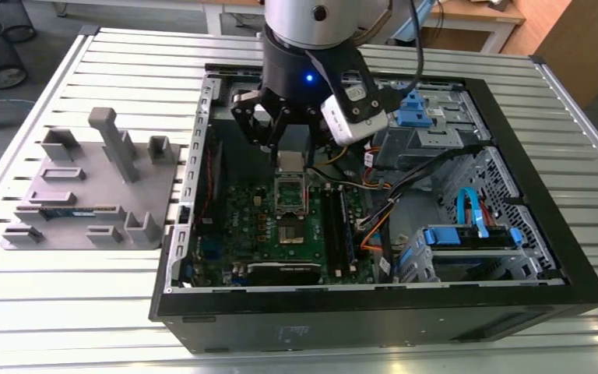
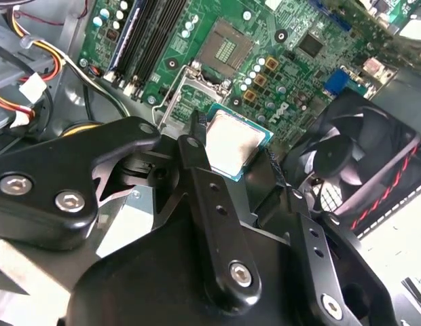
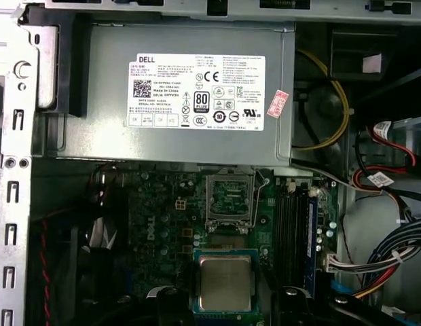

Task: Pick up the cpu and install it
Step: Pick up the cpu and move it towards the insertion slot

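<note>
Gripper [image 2: 235, 151] is clamped on the cpu [image 2: 232, 141]. Its fingers [image 2: 195, 132] pinch two opposite edges, silver top facing up. In both wrist views the cpu [image 3: 225, 282] is held flat above the motherboard [image 3: 163, 217], near the socket [image 3: 229, 197] but not in it. The PC case [image 1: 548, 257] lies open on the slatted surface [image 1: 102, 304].

We find clear air between the held cpu [image 3: 225, 282] and open socket [image 3: 229, 197], power supply [image 3: 190, 95] walling one case [image 1: 361, 312] edge, cables [image 3: 394, 251] crowding another.
</note>
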Controlling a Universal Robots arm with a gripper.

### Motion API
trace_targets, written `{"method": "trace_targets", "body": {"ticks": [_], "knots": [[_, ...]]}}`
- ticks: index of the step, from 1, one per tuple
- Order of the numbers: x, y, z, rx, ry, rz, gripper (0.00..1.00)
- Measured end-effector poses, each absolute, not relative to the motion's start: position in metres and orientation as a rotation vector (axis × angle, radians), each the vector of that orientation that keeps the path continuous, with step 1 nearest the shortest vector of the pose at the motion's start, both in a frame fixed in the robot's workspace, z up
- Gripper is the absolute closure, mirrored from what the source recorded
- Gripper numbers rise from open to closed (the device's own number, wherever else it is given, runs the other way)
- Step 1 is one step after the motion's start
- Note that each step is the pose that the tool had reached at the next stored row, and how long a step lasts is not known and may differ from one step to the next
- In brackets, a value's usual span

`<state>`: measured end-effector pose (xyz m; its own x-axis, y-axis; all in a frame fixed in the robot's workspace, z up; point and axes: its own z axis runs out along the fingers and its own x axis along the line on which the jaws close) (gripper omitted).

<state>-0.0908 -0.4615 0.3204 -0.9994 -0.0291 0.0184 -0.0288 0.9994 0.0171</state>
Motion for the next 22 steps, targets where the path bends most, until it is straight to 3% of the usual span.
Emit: {"method": "trace_targets", "body": {"ticks": [22], "knots": [[-0.0902,-0.4633,0.3100,0.045,-3.123,-0.026,0.53]]}}
